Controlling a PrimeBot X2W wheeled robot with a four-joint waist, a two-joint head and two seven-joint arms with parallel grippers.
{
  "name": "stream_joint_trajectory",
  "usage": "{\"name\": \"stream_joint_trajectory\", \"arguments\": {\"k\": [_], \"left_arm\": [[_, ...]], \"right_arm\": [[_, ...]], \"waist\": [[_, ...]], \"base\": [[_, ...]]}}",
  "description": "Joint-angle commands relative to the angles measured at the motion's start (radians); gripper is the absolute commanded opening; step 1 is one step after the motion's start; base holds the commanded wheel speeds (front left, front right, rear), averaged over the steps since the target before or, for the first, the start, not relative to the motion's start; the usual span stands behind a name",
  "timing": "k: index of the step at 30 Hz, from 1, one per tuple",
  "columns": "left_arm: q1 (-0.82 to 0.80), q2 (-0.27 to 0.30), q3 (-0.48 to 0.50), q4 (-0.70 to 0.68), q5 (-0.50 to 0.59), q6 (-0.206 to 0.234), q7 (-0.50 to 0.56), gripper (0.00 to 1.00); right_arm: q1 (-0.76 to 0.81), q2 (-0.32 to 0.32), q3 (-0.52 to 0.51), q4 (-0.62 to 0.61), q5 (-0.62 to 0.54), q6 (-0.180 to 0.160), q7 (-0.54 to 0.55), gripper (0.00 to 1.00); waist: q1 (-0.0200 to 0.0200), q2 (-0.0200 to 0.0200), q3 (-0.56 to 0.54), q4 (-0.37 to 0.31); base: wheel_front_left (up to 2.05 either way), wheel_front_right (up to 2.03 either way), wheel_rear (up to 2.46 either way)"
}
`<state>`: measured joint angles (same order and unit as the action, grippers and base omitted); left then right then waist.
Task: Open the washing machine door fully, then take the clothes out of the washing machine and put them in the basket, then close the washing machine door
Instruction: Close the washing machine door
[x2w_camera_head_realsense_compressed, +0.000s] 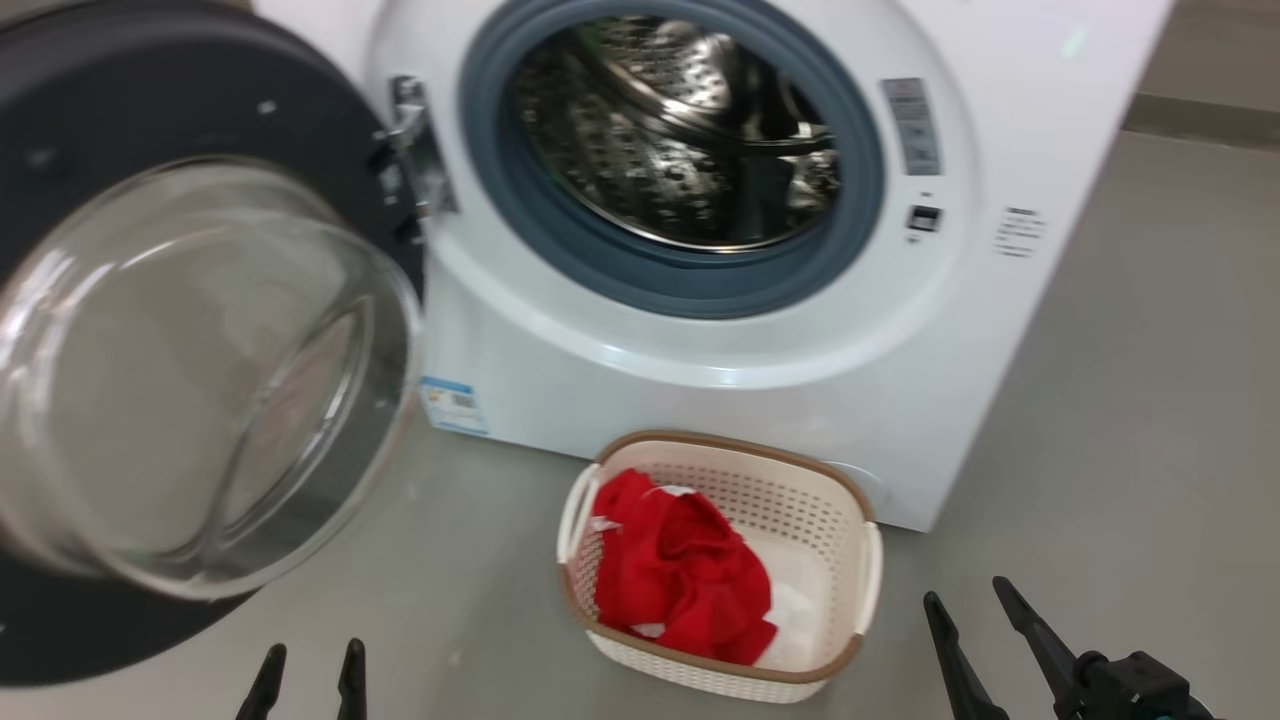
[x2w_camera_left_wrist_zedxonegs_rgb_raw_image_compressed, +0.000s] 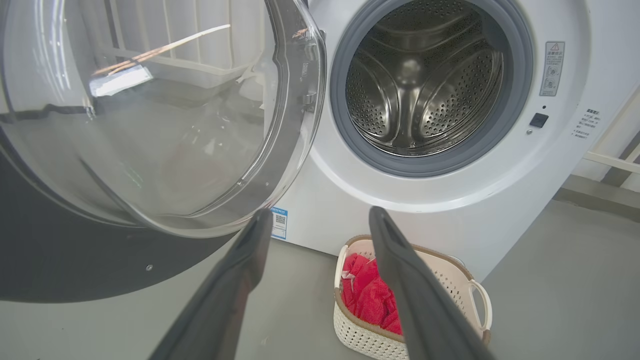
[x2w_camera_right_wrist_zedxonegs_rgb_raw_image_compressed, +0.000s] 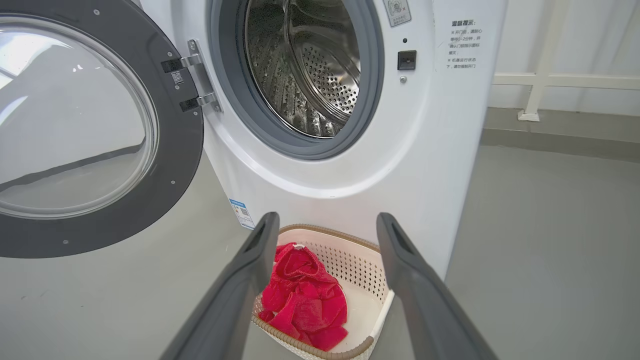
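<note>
The white washing machine (x2w_camera_head_realsense_compressed: 700, 380) stands with its door (x2w_camera_head_realsense_compressed: 180, 360) swung wide open to the left, black rim and clear glass bowl facing me. Its steel drum (x2w_camera_head_realsense_compressed: 680, 130) looks bare inside. The cream basket (x2w_camera_head_realsense_compressed: 800, 500) sits on the floor in front of the machine, and the red clothes (x2w_camera_head_realsense_compressed: 680, 580) lie bunched in its left half. My left gripper (x2w_camera_head_realsense_compressed: 308, 665) is open near the bottom edge, below the door. My right gripper (x2w_camera_head_realsense_compressed: 968, 605) is open at the lower right, right of the basket. Both hold nothing. The basket (x2w_camera_right_wrist_zedxonegs_rgb_raw_image_compressed: 365, 260) and clothes (x2w_camera_right_wrist_zedxonegs_rgb_raw_image_compressed: 305, 300) also show between the right fingers.
Grey floor (x2w_camera_head_realsense_compressed: 1120, 400) spreads to the right of the machine. A white rail (x2w_camera_right_wrist_zedxonegs_rgb_raw_image_compressed: 565, 80) runs along the wall behind. The open door (x2w_camera_left_wrist_zedxonegs_rgb_raw_image_compressed: 150, 125) juts far out on the left, close above my left fingers (x2w_camera_left_wrist_zedxonegs_rgb_raw_image_compressed: 250, 250).
</note>
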<state>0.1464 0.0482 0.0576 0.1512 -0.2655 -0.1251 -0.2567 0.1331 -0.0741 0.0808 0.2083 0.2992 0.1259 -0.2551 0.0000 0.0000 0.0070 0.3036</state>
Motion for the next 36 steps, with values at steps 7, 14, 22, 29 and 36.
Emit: {"name": "stream_joint_trajectory", "arguments": {"k": [7,14,22,29,36], "left_arm": [[-0.003,0.002,0.032,-0.010,-0.024,-0.003,-0.005,1.00],[0.017,0.002,0.051,-0.041,-0.067,0.037,-0.005,1.00],[0.038,0.002,0.047,-0.076,-0.098,0.066,-0.005,1.00],[0.039,0.002,0.042,-0.082,-0.113,0.076,-0.005,1.00],[0.019,0.002,0.039,-0.087,-0.123,0.070,-0.005,0.29]], "right_arm": [[-0.053,-0.019,0.056,-0.008,0.008,0.005,-0.007,1.00],[-0.123,-0.035,0.135,0.024,0.020,0.005,-0.007,1.00],[-0.171,-0.051,0.187,0.052,0.039,0.005,-0.007,1.00],[-0.178,-0.059,0.197,0.059,0.049,0.005,-0.007,1.00],[-0.167,-0.052,0.182,0.053,0.046,0.005,-0.007,1.00]], "waist": [[0.0000,0.0000,-0.019,0.183],[0.0000,0.0000,0.000,0.206],[0.0000,0.0000,0.007,0.213],[0.0000,0.0000,0.008,0.212],[0.0000,0.0000,0.010,0.208]], "base": [[0.00,0.00,0.00],[0.00,0.00,0.00],[0.00,0.00,0.00],[0.00,0.00,0.00],[0.00,0.00,0.00]]}}
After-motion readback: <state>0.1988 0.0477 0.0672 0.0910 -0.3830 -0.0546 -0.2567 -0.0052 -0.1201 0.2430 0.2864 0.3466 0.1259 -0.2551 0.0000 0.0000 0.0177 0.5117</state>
